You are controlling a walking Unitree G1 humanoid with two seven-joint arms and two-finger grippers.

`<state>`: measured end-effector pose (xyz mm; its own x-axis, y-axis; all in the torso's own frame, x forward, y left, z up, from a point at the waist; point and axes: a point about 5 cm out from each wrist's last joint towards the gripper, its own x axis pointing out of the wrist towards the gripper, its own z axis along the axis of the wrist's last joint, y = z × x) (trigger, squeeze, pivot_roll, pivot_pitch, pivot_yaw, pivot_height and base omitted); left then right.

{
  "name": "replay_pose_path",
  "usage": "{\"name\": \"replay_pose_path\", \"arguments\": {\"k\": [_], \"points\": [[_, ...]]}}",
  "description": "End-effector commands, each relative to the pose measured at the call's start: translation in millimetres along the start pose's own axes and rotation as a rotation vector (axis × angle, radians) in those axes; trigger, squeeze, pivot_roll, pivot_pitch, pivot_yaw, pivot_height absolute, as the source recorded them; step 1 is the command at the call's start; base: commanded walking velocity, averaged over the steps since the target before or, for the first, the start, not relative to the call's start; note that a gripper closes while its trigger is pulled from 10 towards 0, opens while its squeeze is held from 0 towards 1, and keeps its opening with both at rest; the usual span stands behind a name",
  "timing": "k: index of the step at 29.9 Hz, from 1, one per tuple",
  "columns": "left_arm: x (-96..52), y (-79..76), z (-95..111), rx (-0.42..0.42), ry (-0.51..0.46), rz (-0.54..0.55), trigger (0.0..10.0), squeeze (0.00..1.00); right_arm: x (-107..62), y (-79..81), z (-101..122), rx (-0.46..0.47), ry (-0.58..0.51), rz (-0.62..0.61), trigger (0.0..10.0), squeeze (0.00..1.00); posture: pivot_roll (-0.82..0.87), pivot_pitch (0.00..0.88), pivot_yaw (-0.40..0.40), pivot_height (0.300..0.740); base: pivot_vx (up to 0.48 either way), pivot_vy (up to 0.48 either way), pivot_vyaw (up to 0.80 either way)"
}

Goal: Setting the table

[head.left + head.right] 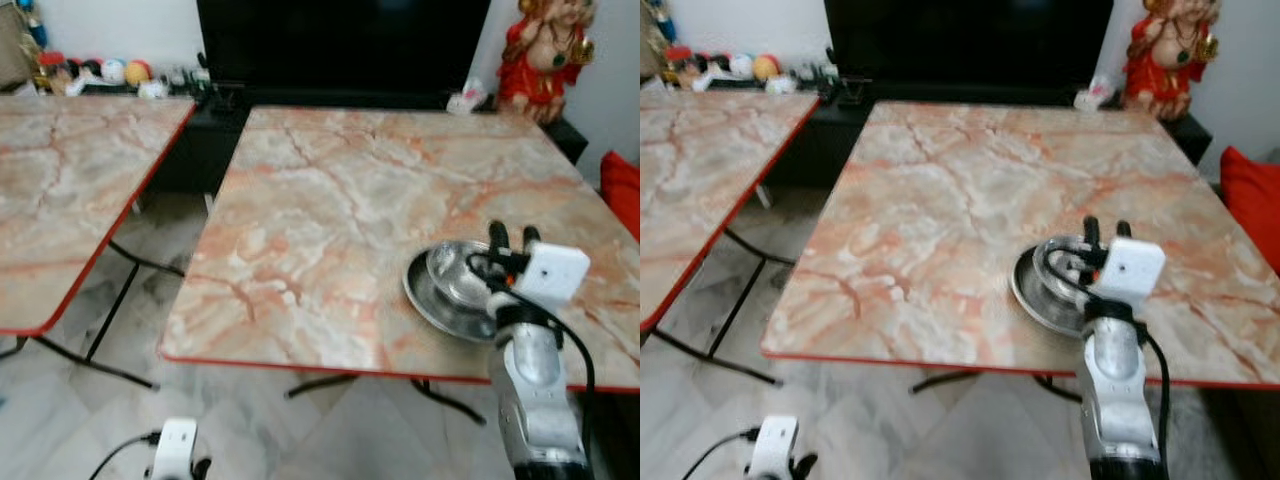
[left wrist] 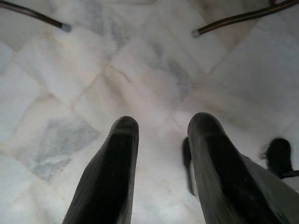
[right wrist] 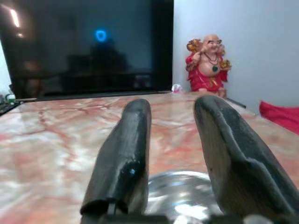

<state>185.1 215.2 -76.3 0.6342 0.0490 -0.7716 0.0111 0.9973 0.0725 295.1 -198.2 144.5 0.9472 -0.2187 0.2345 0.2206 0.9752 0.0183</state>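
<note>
A shiny steel bowl [image 1: 452, 272] rests in a shallow steel plate [image 1: 432, 303] near the front right of the marble table [image 1: 330, 210]. My right gripper [image 1: 513, 238] is held well above the bowl, fingers pointing toward the far side of the table. In the right wrist view the right gripper [image 3: 174, 105] is open, nothing is between its fingers, and the bowl [image 3: 180, 193] gleams below them. My left gripper [image 2: 163, 123] hangs low and open over the floor, and its white wrist housing [image 1: 176, 445] shows below the table's front edge.
A second marble table [image 1: 70, 190] stands to the left across a gap of tiled floor [image 1: 150, 290]. Behind are a black TV [image 1: 340, 45], a red figurine [image 1: 545, 55] and small toys [image 1: 110, 72]. A red cushion [image 1: 622, 190] lies at the right.
</note>
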Motion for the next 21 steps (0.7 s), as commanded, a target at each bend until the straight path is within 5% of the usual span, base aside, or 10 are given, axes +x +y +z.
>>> {"name": "replay_pose_path", "arguments": {"k": [1,21], "points": [[-0.7,2.4,-2.6,0.000,0.011,0.007,10.0,0.00,2.5,6.4,1.9,0.012,-0.007,0.020,10.0,0.00,0.04,0.000,0.004,0.740,0.000,0.480,0.00],[0.4,1.4,1.4,-0.012,0.001,0.011,10.0,0.00,5.0,16.0,3.2,0.035,-0.017,0.052,10.0,0.00,0.05,0.000,0.000,0.740,0.000,0.480,0.00]]}}
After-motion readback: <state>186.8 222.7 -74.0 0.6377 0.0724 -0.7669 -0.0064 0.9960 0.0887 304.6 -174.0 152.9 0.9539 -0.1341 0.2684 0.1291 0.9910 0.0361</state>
